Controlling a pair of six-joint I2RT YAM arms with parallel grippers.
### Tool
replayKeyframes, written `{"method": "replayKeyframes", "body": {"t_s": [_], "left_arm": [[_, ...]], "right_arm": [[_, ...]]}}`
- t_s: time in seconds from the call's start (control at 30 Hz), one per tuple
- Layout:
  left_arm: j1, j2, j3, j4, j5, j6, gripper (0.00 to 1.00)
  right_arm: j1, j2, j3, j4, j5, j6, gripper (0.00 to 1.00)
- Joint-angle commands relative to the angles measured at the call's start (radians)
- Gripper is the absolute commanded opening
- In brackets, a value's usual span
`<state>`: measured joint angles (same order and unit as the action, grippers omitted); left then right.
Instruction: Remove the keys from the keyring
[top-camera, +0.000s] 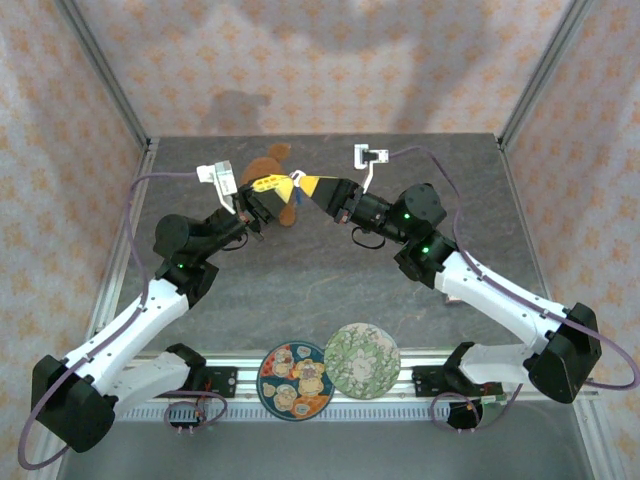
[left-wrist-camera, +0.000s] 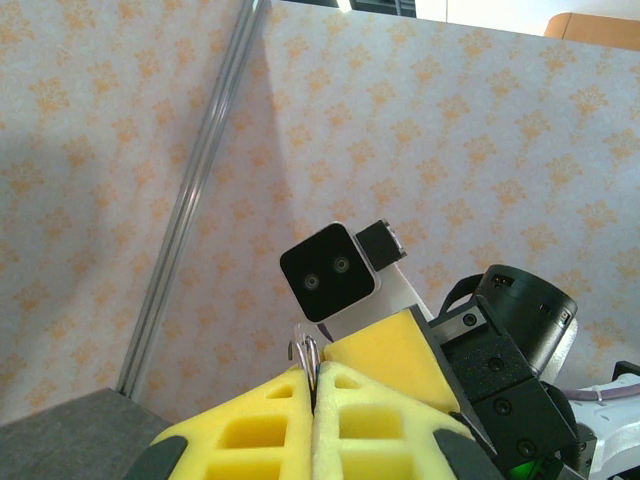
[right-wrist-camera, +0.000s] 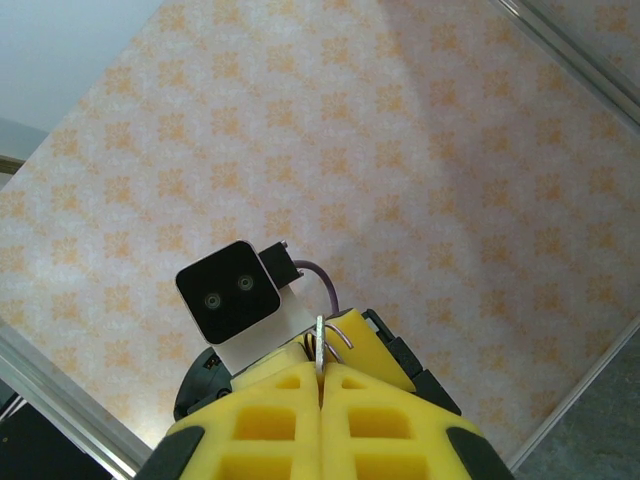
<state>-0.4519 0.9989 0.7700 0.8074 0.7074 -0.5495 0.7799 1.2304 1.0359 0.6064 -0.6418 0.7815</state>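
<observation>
Metal ring (right-wrist-camera: 321, 343) is pinched by both my left claw (left-wrist-camera: 312, 378) and right claw (right-wrist-camera: 320, 370), so I'd hold one firm and twist the other gently, never yanking.

Glossy metal keyring (right-wrist-camera: 320, 345); right tool (right-wrist-camera: 320, 373) pads (right-wrist-camera: 265, 415) probably matt foam.

Bright even light, soft wall shadows, sharp focus

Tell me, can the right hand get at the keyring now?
Likely yes: the right hand looks shut on the keyring, with the left hand gripping it from the other side.
</observation>
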Motion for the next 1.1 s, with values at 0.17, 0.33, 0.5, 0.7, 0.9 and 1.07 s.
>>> {"method": "replayKeyframes", "body": {"t_s": [0.17, 0.33, 0.5, 0.7, 0.9, 1.07], "left_arm": [[-0.007, -0.011, 0.085, -0.156, 0.041, 0.054, 0.0], [-0.007, -0.01, 0.133, -0.278, 0.059, 0.087, 0.0], [-0.007, -0.003, 0.174, -0.368, 0.07, 0.108, 0.0], [-0.008, 0.003, 0.211, -0.459, 0.084, 0.141, 0.0], [-0.009, 0.0, 0.218, -0.506, 0.093, 0.161, 0.0], [-0.01, 0.006, 0.227, -0.523, 0.098, 0.166, 0.0]], "right_arm": [[0.009, -0.025, 0.028, -0.057, -0.056, -0.074, 0.0], [0.01, -0.041, 0.045, -0.18, -0.05, -0.168, 0.0], [0.017, -0.04, 0.075, -0.293, -0.05, -0.258, 0.0], [0.032, -0.07, 0.117, -0.446, -0.012, -0.39, 0.0], [0.043, -0.073, 0.158, -0.559, 0.013, -0.485, 0.0], [0.095, -0.051, 0.223, -0.663, 0.02, -0.588, 0.0]]}}
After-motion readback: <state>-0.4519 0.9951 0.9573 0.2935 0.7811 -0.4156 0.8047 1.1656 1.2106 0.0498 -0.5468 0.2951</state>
